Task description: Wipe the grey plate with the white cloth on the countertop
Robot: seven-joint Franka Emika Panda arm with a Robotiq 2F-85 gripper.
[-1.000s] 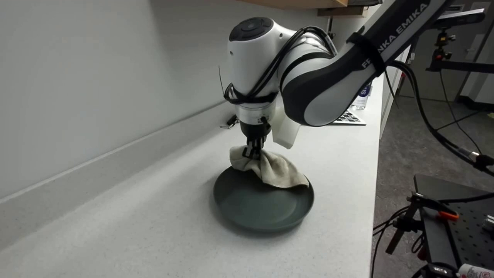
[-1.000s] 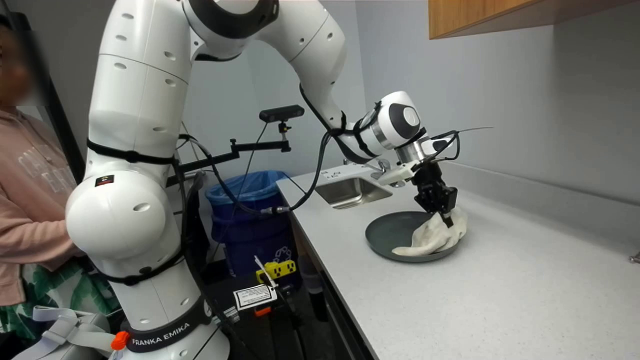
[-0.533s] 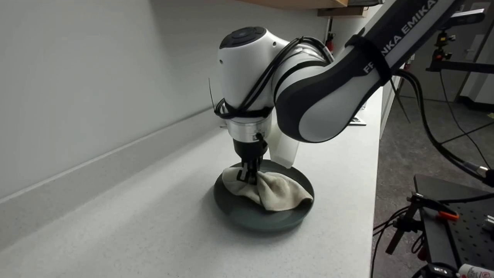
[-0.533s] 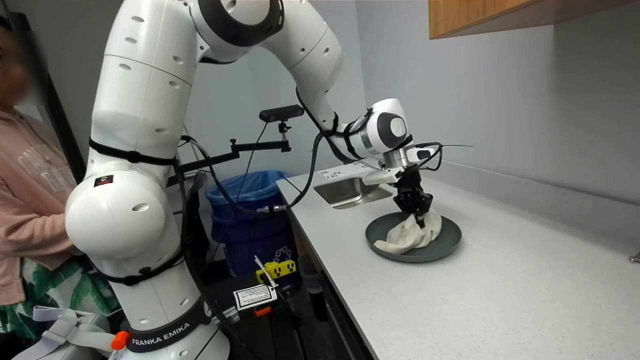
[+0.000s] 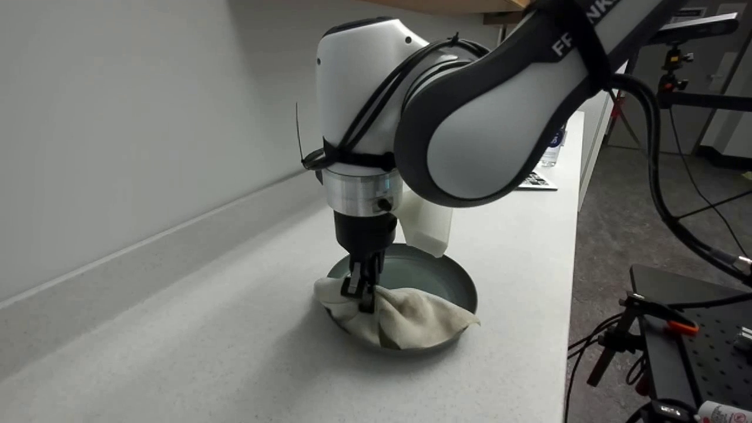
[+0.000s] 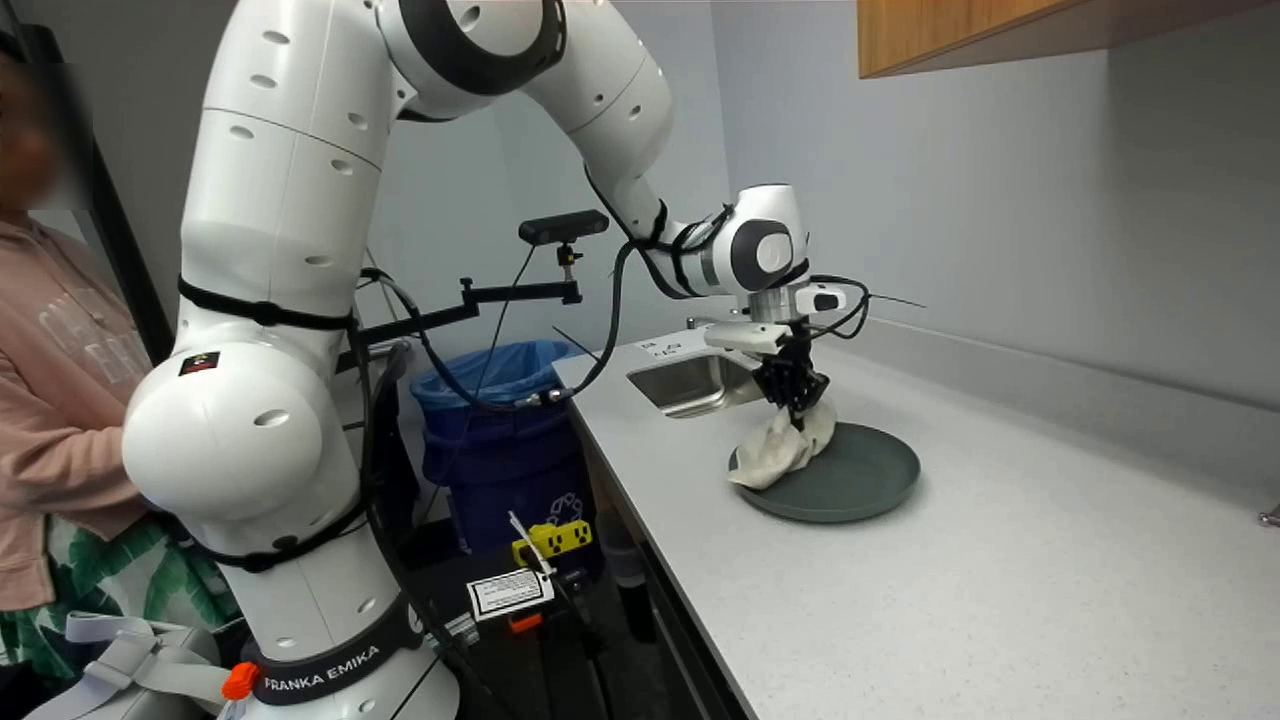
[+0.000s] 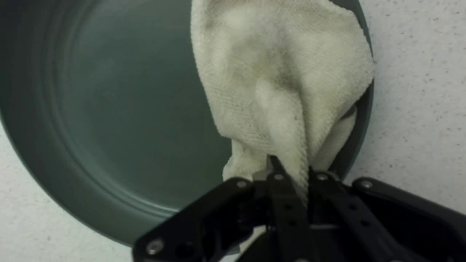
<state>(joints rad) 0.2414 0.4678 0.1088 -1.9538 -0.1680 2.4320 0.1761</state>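
So, at the far left of an exterior view, a person in a pink top shows partly behind the white arm; next comes a blue bin, lined with a blue bag folded over its rim, its contents out of sight; a yellow socket strip is in front of it; further right, a metal sink is set into the pale desk, its right corner hidden behind the arm; then comes the grey plate, flat on the desk, with the white cloth bunched over its left edge; in the wrist view the fingers pinch a fold of the cloth between them.

That same view gives the green-grey floor of the plate first, then the cloth, rumpled over the right side and reaching the rim; in an exterior view the cloth spreads across the nearer part of the plate, its left end past the rim, its right corner just past it; farther off on the desk, a black-and-white board lies near a clear bottle; how full the bottle is cannot be told.
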